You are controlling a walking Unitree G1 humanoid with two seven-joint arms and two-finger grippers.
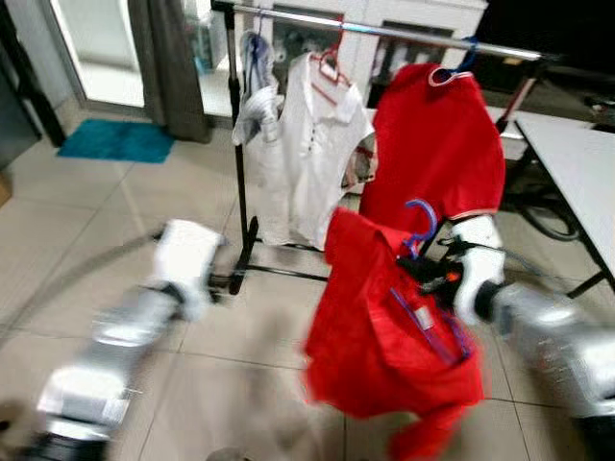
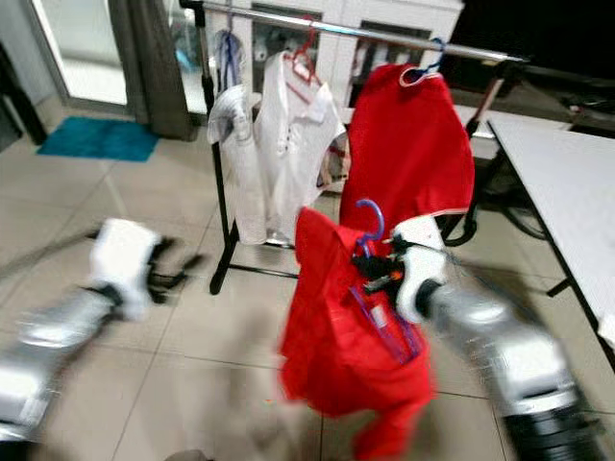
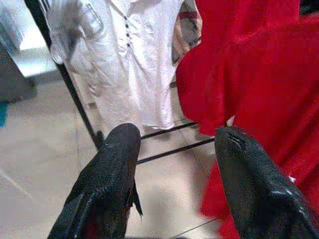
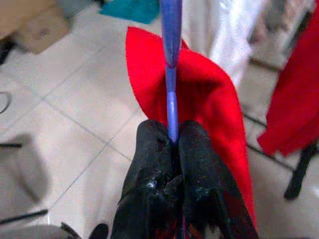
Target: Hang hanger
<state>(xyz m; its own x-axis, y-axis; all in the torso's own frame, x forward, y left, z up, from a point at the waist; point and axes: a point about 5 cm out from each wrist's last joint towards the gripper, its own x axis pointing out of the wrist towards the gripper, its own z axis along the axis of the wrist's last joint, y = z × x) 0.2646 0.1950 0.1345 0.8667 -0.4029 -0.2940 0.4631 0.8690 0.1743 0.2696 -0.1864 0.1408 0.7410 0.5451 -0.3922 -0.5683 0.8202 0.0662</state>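
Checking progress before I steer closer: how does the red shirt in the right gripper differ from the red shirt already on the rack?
The held red shirt is off the rail, carried low by the right gripper, shut on its blue hanger; the hung red shirt hangs from the rail. The held one is crumpled and tilted; the hung one drapes straight. Both are red, on blue hangers.

Blue plastic hanger (image 1: 421, 227) carrying a red shirt (image 1: 384, 336), held off the tiled floor in front of the clothes rail (image 1: 384, 31). The hook points upward, below the rail and unattached. The shirt hangs crumpled, overlapping the lower edge of a red garment (image 1: 437, 144) already on the rail.
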